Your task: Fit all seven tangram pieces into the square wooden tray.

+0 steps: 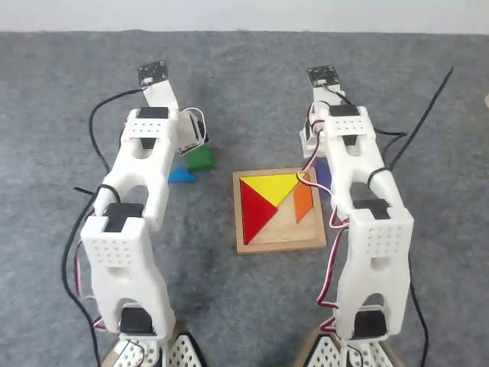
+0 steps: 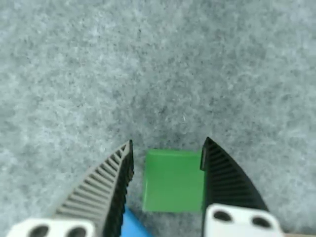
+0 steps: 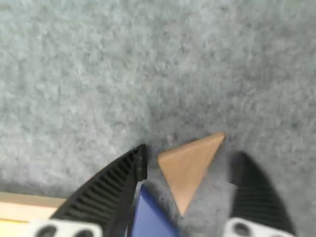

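Counting three of seven seated in the square wooden tray: flat yellow triangle, red triangle, orange piece. Four are left on the fuzzy grey table. The smooth green square lies between the left gripper fingers, which are apart, with a light-blue piece beside it. The tan wooden triangle lies between the right gripper fingers, also apart, with a dark-blue piece beside it.

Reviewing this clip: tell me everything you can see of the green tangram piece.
The green piece is a flat square, plain solid green with a smooth matte face. It lies flat on the grey carpet, outside the wooden tray and to its left in the high view. It sits between the fingers of the open left claw, with a gap showing on one side; contact on the other is unclear. A blue piece lies by one corner.
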